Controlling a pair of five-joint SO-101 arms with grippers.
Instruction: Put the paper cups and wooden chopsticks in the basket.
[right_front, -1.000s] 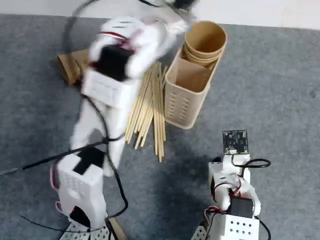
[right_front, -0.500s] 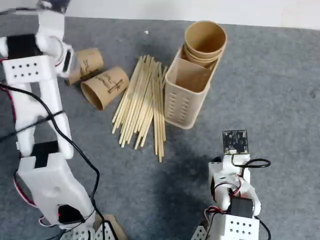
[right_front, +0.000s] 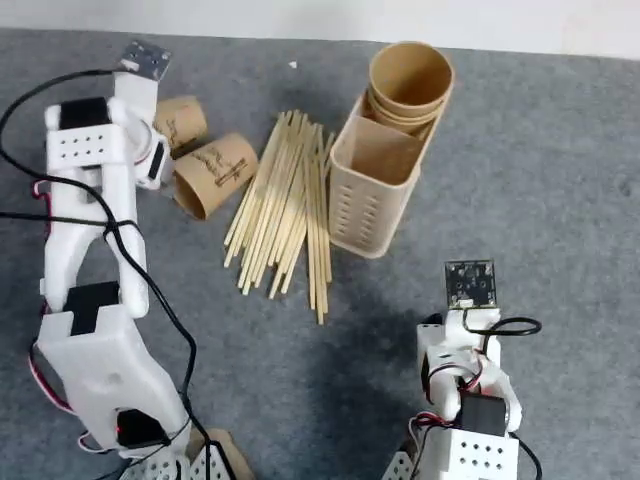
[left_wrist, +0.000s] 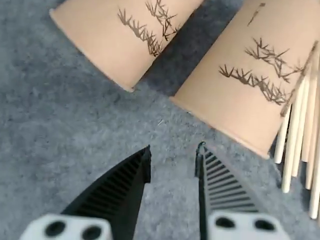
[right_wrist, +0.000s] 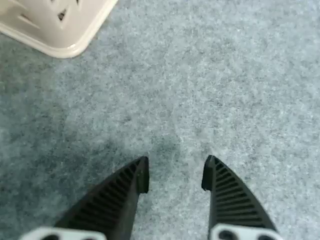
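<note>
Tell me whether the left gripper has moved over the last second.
Yes. The left gripper swung away from the basket, across the chopsticks, to the lying cups.

Grey carpet (right_front: 560, 200) meets a white wall (right_front: 300, 15) behind.

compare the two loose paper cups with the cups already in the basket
The loose cups lie on their sides on the carpet; the stacked cups stand upright in the basket. The loose cups lie separate, side by side; the stacked cups are nested together. All are tan paper.
</note>
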